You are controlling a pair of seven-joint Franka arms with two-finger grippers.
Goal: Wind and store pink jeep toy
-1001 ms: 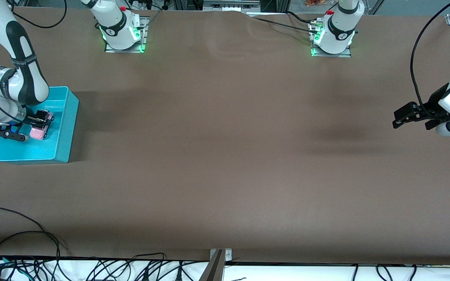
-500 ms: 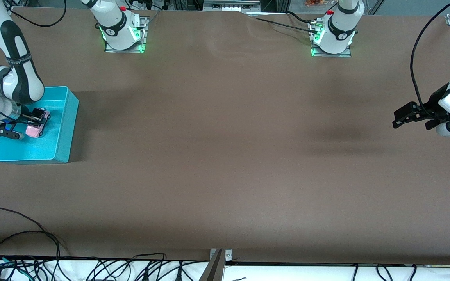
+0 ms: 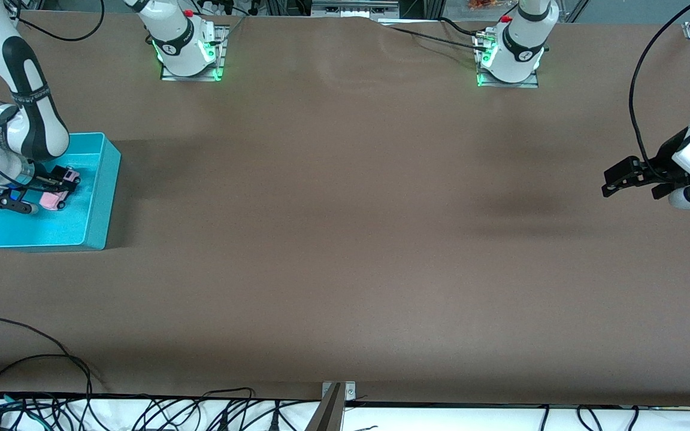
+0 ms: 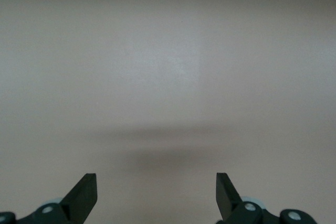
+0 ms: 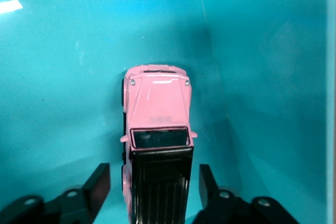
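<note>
Inside the turquoise plastic bin [image 3: 96, 197], at nine o'clock on the table, the tiny boxy pink jeep toy [image 5: 156, 129] sits released — right gripper [image 5: 153, 179] spread clear of both flanks, best lifted straight up, while the left gripper [image 4: 156, 195] waits open.

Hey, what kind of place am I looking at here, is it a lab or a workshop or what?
Most likely a robotics lab or data-collection bench. Two arms are bolted to a brown table, loose cables run along its edge nearest the front camera, and the only props are a turquoise bin and a pink jeep toy in it.
</note>
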